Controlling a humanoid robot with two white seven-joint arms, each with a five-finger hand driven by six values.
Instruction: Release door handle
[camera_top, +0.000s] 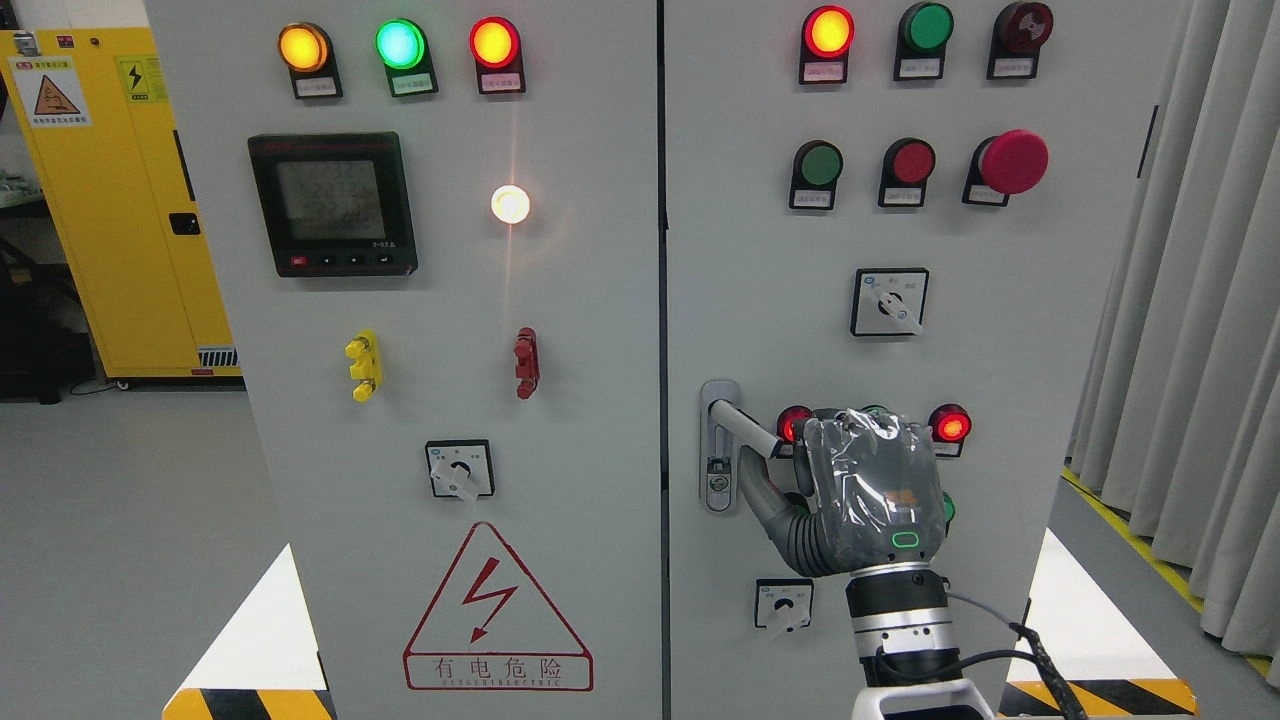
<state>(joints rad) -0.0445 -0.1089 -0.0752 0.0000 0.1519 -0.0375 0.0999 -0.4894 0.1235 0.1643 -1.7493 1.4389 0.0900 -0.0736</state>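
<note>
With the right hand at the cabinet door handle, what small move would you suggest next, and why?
Probably uncurl the fingers and ease the right hand back. Its thumb seems to lie against the swung-out lever of the door handle on the right cabinet door, and the task is to release it.

Grey plastic-wrapped robot hand (868, 490), green oval light, silver wrist, black cables.

Grey floor (120, 500), yellow cabinet (110, 200), curtains (1190, 300)
</note>
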